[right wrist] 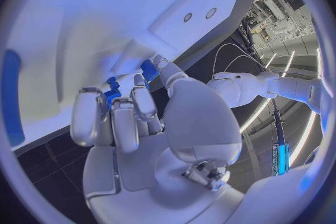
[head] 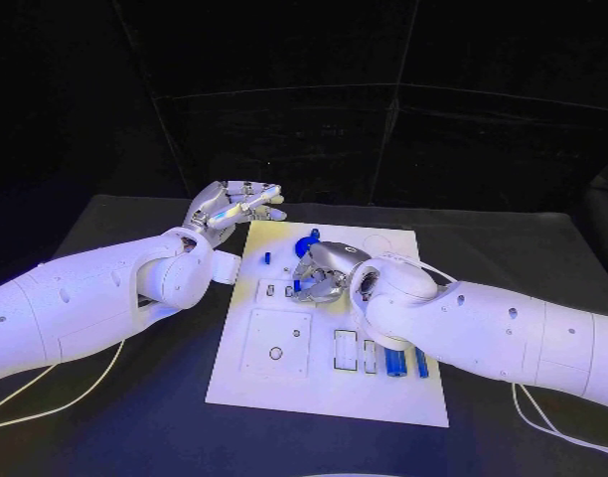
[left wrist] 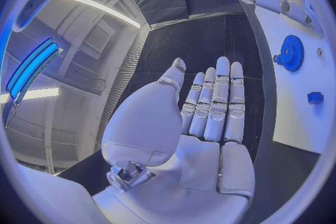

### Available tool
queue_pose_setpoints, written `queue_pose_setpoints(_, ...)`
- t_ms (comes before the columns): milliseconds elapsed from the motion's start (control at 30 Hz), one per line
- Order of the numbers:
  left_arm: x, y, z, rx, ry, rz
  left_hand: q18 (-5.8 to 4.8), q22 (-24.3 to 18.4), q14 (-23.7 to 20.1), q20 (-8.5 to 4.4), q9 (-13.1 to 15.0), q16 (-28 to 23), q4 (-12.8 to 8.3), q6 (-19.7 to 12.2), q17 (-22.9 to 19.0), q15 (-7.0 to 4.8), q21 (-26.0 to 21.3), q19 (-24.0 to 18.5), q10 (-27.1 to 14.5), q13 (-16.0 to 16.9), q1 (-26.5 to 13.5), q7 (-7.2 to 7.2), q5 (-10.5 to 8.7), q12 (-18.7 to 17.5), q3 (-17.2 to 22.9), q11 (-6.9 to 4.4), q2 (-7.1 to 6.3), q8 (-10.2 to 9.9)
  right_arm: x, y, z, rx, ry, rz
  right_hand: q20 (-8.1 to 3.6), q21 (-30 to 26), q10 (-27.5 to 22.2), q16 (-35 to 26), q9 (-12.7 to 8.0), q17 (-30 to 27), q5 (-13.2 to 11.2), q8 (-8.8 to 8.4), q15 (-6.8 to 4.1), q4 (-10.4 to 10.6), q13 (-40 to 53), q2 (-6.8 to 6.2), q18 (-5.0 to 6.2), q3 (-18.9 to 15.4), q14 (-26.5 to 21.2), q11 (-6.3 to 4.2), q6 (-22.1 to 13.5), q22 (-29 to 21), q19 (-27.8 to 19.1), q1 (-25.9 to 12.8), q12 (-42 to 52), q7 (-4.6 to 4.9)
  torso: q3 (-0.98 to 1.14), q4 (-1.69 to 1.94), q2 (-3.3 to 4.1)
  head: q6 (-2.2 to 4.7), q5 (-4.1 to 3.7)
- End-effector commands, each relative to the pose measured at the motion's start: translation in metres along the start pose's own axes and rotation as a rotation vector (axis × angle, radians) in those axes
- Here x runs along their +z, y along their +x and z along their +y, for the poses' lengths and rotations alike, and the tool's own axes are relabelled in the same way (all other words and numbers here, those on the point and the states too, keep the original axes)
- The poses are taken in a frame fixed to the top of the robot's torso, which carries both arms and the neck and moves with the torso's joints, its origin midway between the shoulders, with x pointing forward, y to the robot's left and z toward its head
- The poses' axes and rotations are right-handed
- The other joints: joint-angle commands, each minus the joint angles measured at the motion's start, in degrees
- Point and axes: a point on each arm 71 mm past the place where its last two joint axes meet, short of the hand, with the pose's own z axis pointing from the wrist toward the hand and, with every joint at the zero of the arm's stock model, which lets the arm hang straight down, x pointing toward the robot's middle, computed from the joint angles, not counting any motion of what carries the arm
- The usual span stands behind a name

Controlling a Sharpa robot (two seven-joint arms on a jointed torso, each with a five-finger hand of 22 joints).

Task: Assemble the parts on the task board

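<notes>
black counter (head: 132, 214), white task board (head: 290, 383): right robot hand (head: 322, 273) curled over, pinching small blue part (right wrist: 112, 93); left robot hand (head: 229, 207) spread, off the board's far-left corner.

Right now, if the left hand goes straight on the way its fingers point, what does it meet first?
Probably nothing close: the left hand is flat and empty, its fingers pointing over bare black table beside the board. The gear sits off to the side. Depth is unclear.
</notes>
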Motion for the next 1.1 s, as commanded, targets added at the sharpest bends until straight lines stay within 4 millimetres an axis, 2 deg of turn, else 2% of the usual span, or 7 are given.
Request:
queue_pose_setpoints(33, 0.001, 0.001, -0.001, -0.008, 0.006, 0.011, 0.85, -0.14, 0.3, 0.02, -0.01, -0.27, -0.2, 0.43, 0.1, 0.13, -0.21, 0.41, 0.51, -0.03, -0.21, 0.11, -0.03, -0.26, -0.17, 0.02, 0.27, -0.33, -0.001, -0.005, 0.001, 0.014, 0.0, -0.057, 0.43, -0.23, -0.7, -0.22, -0.08, 4.67, -0.4, -0.25, 0.49, 0.6, -0.42, -0.17, -0.6, -1.44, 3.91, 0.09, -1.47, -0.1, -0.09, -0.66, -0.53, 0.25, 0.01, -0.02, 0.01, -0.03, -0.01)
queue_pose_setpoints(333, 0.001, -0.001, 0.0, 0.006, -0.006, 0.003, 0.89, -0.23, 0.74, -0.07, 0.04, -0.34, -0.55, 0.86, 0.25, -0.05, -0.23, 0.68, 1.08, 0.04, 0.12, -0.11, -0.01, -0.24, -0.08, -0.19, 0.5, -0.31, -0.012, -0.015, 0.005, 0.064, -0.115, -0.199, 0.91, -0.2, -1.1, -0.26, 0.0, 4.59, -0.14, -0.02, 0.98, 1.99, -0.83, -0.58, -0.6, -5.04, 3.88, 0.62, -3.8, -0.06, -0.05, 0.1, -0.58, 0.82, 0.1, -0.02, -0.05, 0.05, 0.07)
queue_pose_setpoints(600, -0.003, -0.005, 0.006, 0.156, -0.116, 0.05, 0.94, 3.25, 18.96, -6.49, 0.77, 11.89, -0.21, 6.7, 8.69, -6.43, 8.07, 15.5, 13.55, 2.24, -1.15, -4.74, 0.2, 3.68, -0.76, -5.95, 0.64, 1.21, -0.041, -0.037, -0.011, 0.178, -0.267, -0.21, 1.19, -0.44, -1.25, -0.51, 0.31, 4.03, -0.79, 1.01, 1.14, 2.89, -0.96, 0.82, -0.46, -7.53, 3.72, 0.72, -3.85, -0.65, -0.41, 2.69, -0.37, 0.84, 0.05, -0.02, -0.3, 0.27, 0.23)
queue_pose_setpoints(667, -0.005, -0.005, 0.01, 0.204, -0.18, 0.085, 0.77, 4.2, 19.39, -7.5, 0.86, 20.0, 0.35, 7.3, 15.56, -7.35, 9.97, 18.0, 15.83, 3.15, -1.97, -5.49, 0.2, 4.49, -1.1, -6.71, 0.69, 1.06, -0.049, -0.046, -0.02, 0.223, -0.264, -0.198, 1.09, -0.76, -1.7, -0.79, 0.35, 3.43, 0.01, 1.29, 1.01, 2.62, -1.53, 1.33, -0.32, -7.54, 3.57, 0.56, -3.46, -1.37, -0.78, 3.53, -0.88, 0.71, 0.12, -0.1, -0.47, 0.31, 0.4)
queue_pose_setpoints(867, -0.012, -0.001, 0.018, 0.418, -0.393, 0.235, -0.26, 15.73, 21.16, -9.98, 2.83, 68.98, 4.27, 6.07, 65.58, -8.93, 25.04, 26.56, 19.11, 12.13, -7.22, -6.96, 0.35, 14.8, -3.88, -8.0, 0.76, 3.3, -0.076, -0.074, -0.053, 0.336, -0.202, -0.221, 0.88, -1.11, -2.07, -1.07, 0.27, 2.94, 1.99, 1.52, 0.82, 2.29, -2.08, 2.2, -0.21, -7.76, 3.45, 0.38, -3.28, -2.03, -1.12, 4.58, -1.34, 0.55, 0.44, -0.42, -1.62, -0.05, 0.82)
queue_pose_setpoints(1000, -0.014, 0.001, 0.019, 0.54, -0.507, 0.301, -3.26, 40.97, 21.47, -10.56, 4.87, 75.32, 6.5, 5.23, 74.16, -9.14, 45.0, 30.14, 15.88, 19.39, -8.75, -7.36, -0.11, 22.79, -4.63, -7.99, 2.21, 6.52, -0.087, -0.086, -0.067, 0.366, -0.166, -0.244, 0.86, -1.15, -2.06, -1.13, 0.27, 2.82, 2.18, 1.56, 0.8, 2.26, -2.08, 2.26, -0.19, -7.81, 3.43, 0.36, -3.23, -2.12, -1.16, 4.64, -1.34, 0.54, 0.74, -0.62, -2.3, -0.35, 1.09)
queue_pose_setpoints(1100, -0.015, 0.003, 0.019, 0.663, -0.602, 0.35, -3.59, 44.4, 21.29, -10.24, 6.76, 75.75, 8.26, 3.24, 74.75, -9.31, 48.25, 29.65, 11.82, 25.5, -9.41, -7.61, 0.07, 29.54, -6.27, -8.24, 2.23, 9.45, -0.094, -0.096, -0.079, 0.383, -0.136, -0.262, 0.83, -1.2, -2.03, -1.18, 0.27, 2.76, 2.49, 1.63, 0.77, 2.2, -2.09, 2.35, -0.18, -7.9, 3.42, 0.32, -3.14, -2.21, -1.19, 4.77, -1.33, 0.5, 0.99, -0.65, -2.76, -0.5, 1.19)
